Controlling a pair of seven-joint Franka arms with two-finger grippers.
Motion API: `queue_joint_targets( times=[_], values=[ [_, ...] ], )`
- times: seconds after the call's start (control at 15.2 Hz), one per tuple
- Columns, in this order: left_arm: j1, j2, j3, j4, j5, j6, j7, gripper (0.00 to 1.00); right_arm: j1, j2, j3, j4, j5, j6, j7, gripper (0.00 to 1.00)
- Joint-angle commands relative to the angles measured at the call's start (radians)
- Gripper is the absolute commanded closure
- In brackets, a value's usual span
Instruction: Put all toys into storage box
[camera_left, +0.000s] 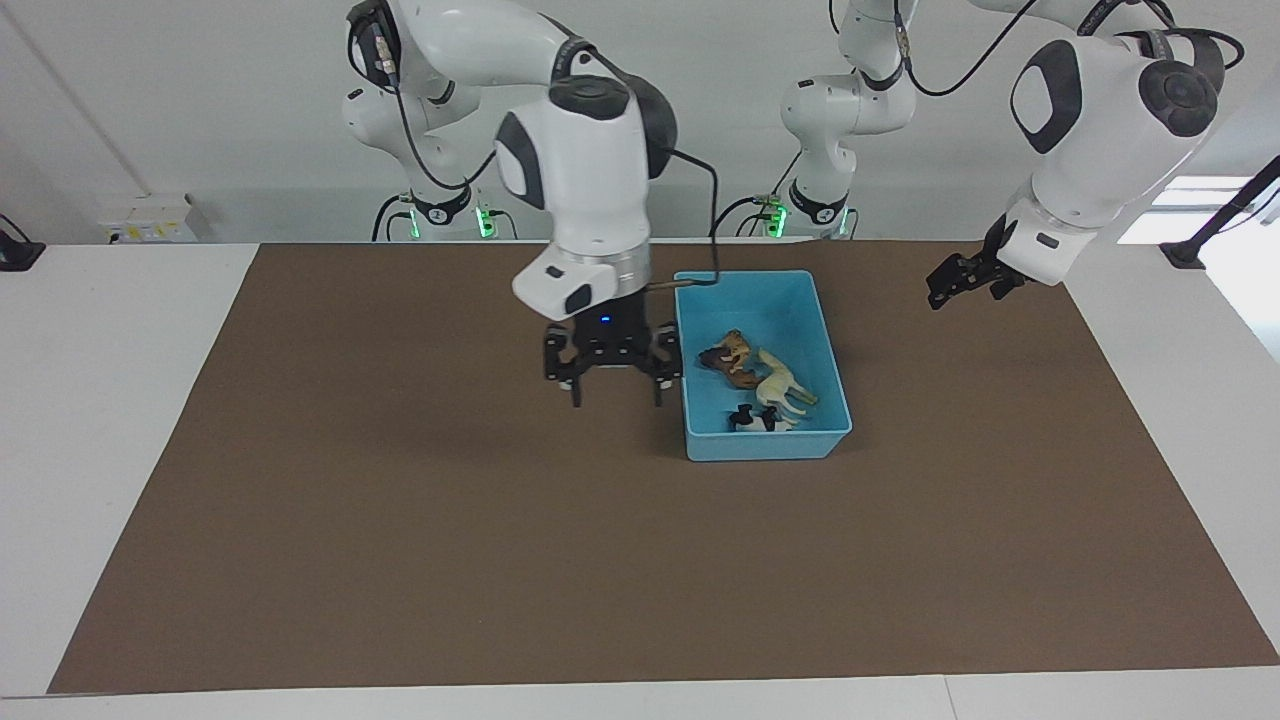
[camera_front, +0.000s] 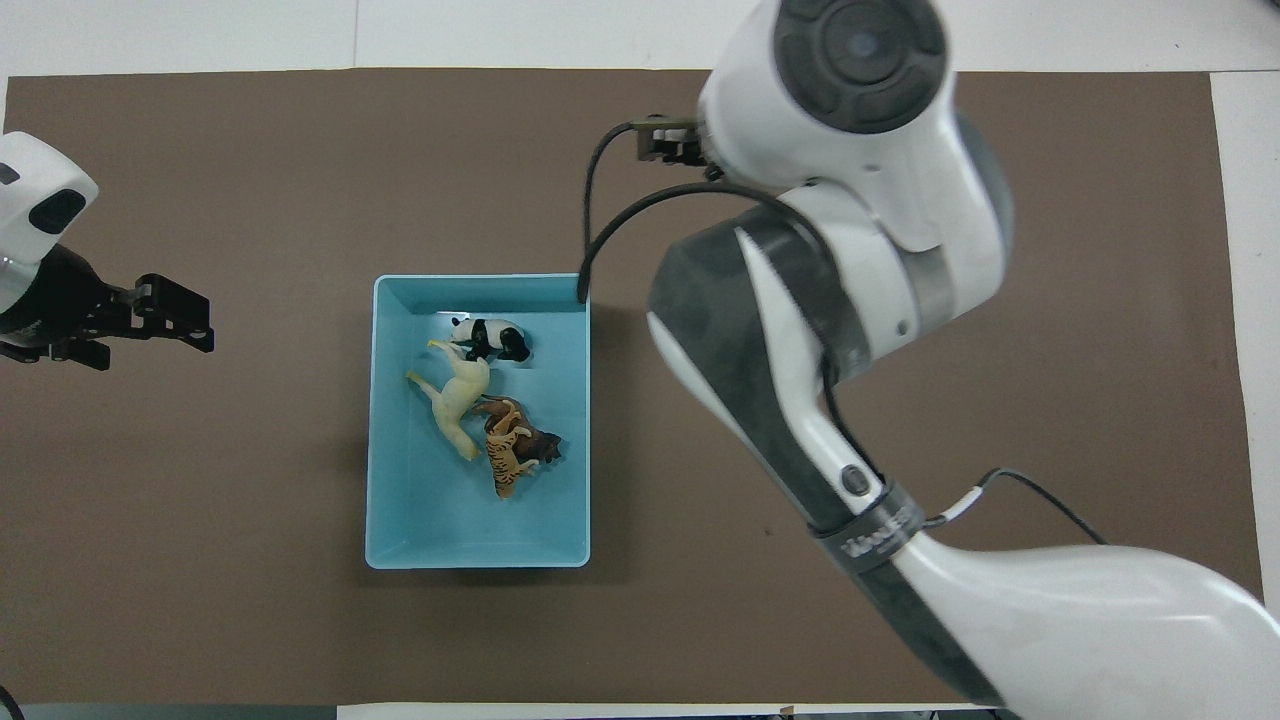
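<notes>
The light blue storage box (camera_left: 765, 441) stands on the brown mat and also shows in the overhead view (camera_front: 372, 450). All four toys lie in it: the cream-white horse (camera_left: 785, 386) (camera_front: 455, 400), the striped tiger (camera_left: 738, 352) (camera_front: 505, 462), the brown lion (camera_left: 716, 360) (camera_front: 541, 446) and the panda (camera_left: 757, 420) (camera_front: 491, 340). My right gripper (camera_left: 616, 392) is open and empty, above the mat just beside the box, toward the right arm's end. The arm partly hides it in the overhead view. My left gripper (camera_left: 945, 285) (camera_front: 185, 313) waits in the air toward the left arm's end.
The brown mat (camera_left: 400, 520) covers most of the white table (camera_left: 120, 330). The right arm's cable (camera_front: 600, 215) hangs over the box's corner. Nothing else lies on the mat.
</notes>
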Motion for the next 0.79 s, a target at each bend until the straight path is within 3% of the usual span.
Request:
queue_joint_targets(
  times=[0.0,0.2,0.4,0.53,0.73],
  values=[
    [-0.025,0.01,0.029,0.033,-0.01,-0.028,0.022,0.0,-0.104,-0.047,0.02,-0.059,0.009,-0.004,-0.114,0.0],
    [-0.036,0.007,0.044,0.038,-0.008,-0.01,0.027,0.0,-0.224,-0.081,0.022,-0.056,0.009,-0.118,-0.368,0.0],
    [-0.036,0.007,0.042,0.044,-0.008,0.038,0.062,0.0,-0.312,-0.15,0.022,-0.068,0.038,-0.305,-0.429,0.0],
    [-0.036,0.007,0.006,0.044,0.003,0.041,0.065,0.0,-0.35,-0.248,0.022,-0.177,0.044,-0.35,-0.435,0.0],
    [-0.035,0.005,-0.034,0.042,0.004,0.032,0.065,0.0,-0.39,-0.423,0.022,-0.43,0.041,-0.263,-0.436,0.0]
  ],
)
